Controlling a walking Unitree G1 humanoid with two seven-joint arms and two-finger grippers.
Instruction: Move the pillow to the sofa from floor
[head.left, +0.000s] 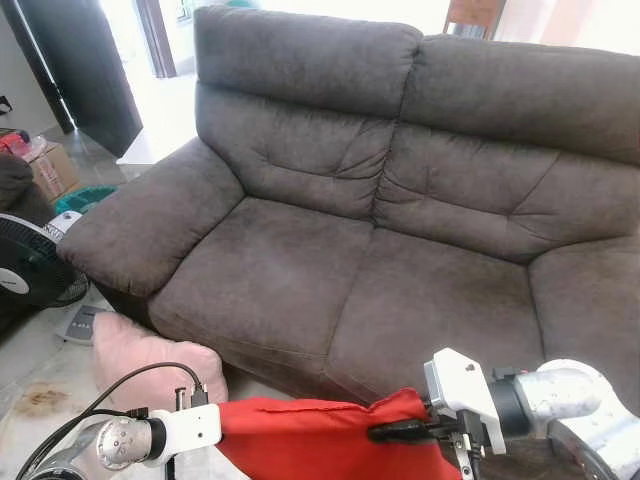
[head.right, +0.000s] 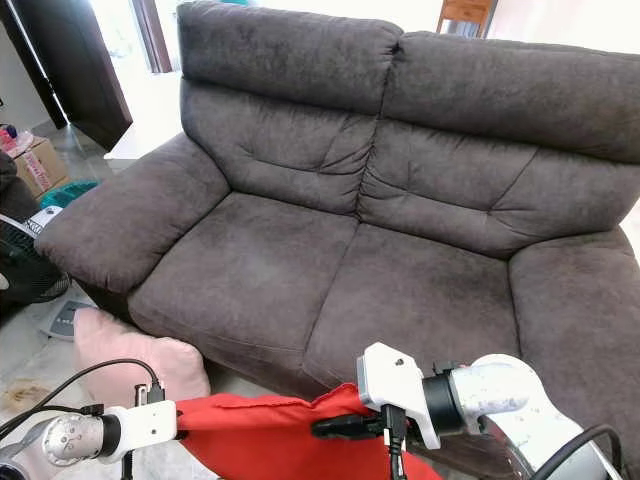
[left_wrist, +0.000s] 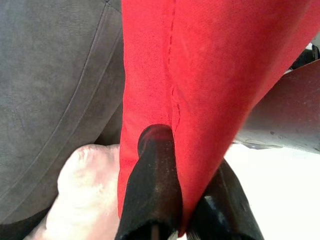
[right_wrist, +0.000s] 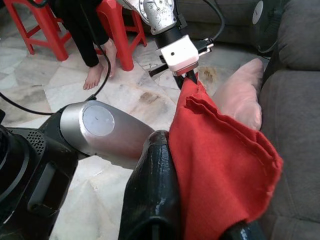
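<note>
Holding a red pillow (head.left: 310, 440) off the floor between them, the left gripper (head.left: 215, 425) and right gripper (head.left: 385, 432) each stand clamped on an opposite end of it. The lift looks done; carrying it forward onto the sofa (head.left: 330, 270), just ahead of both grippers, remains. Its long axis runs gripper to gripper, parallel to the sofa's front. A pink pillow (head.left: 140, 355) lies on the floor beyond the left gripper.

Head stereo pair looking forward and down from just before the brown sofa (head.left: 400, 250), both eyes sharing its seat and the floor edge, each wrist camera close along its fingers against the red pillow (left_wrist: 210, 65).
</note>
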